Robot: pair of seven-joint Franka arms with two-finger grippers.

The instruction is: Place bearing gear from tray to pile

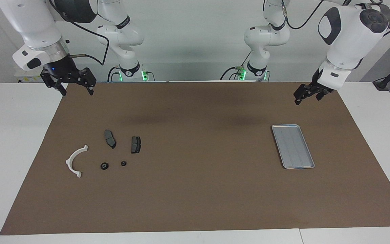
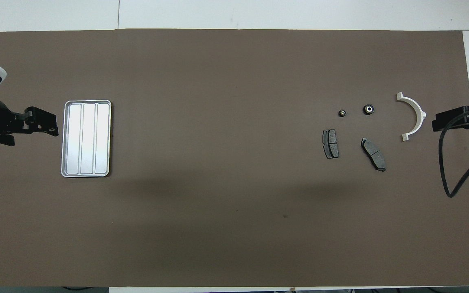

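No legible text, labels, brands or numbers on any object, arm or table.

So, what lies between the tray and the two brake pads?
Nothing: between the tray and the brake pads the overhead view shows only bare brown mat.

My right gripper (image 1: 74, 87) hangs high in the air, at the right arm's end of the table, near my base. Its two fingers (image 1: 89, 88) point down and stand wide apart, and nothing is between them. My left gripper (image 1: 306, 95) hangs at the left arm's end, pointing straight down. Its fingers are spread too and hold nothing. Both my wrists are bent downward.
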